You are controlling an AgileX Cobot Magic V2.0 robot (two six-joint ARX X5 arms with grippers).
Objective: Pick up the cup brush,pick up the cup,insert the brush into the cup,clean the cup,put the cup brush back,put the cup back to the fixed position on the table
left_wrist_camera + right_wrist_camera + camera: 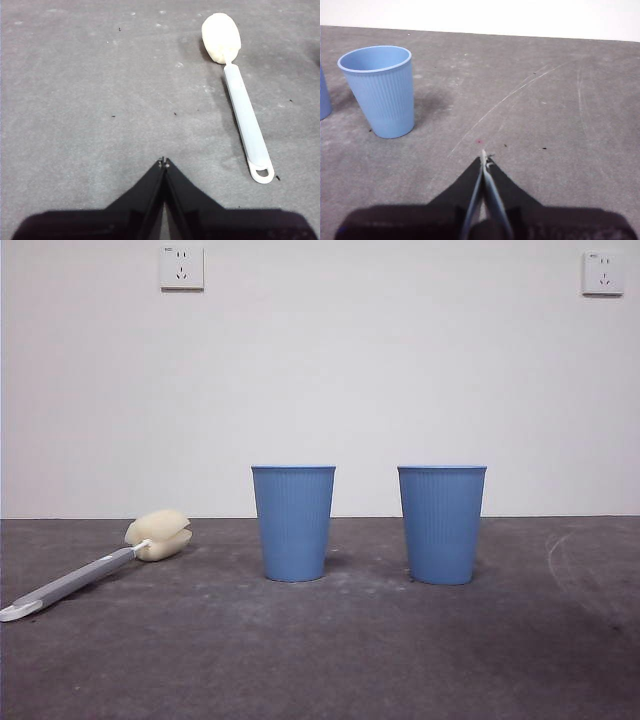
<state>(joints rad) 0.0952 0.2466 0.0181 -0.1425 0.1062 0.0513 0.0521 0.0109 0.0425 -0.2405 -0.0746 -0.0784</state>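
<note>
— While nothing's held, where's the brush (240, 100)?
— Flat on the table (320, 660), beside the left gripper (163, 162), jaws pinched shut. Right gripper (484, 156) likewise, near a cup (380, 90).
— Handling?
— Probably light; soft sponge, stiff handle. I'd grip mid-handle. Cup looks thin, so squeeze gently.

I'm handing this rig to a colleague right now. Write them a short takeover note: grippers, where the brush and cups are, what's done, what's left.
Left gripper: shut, holding nothing, above the table near the cup brush.
Right gripper: shut, holding nothing, near the right-hand cup.
Cup brush lies flat on the table, to the left in the front view. Both cups stand upright side by side; the other cup is nearer the brush.
Done: nothing yet.
Left: every step, starting with picking up the brush and a cup.
</note>
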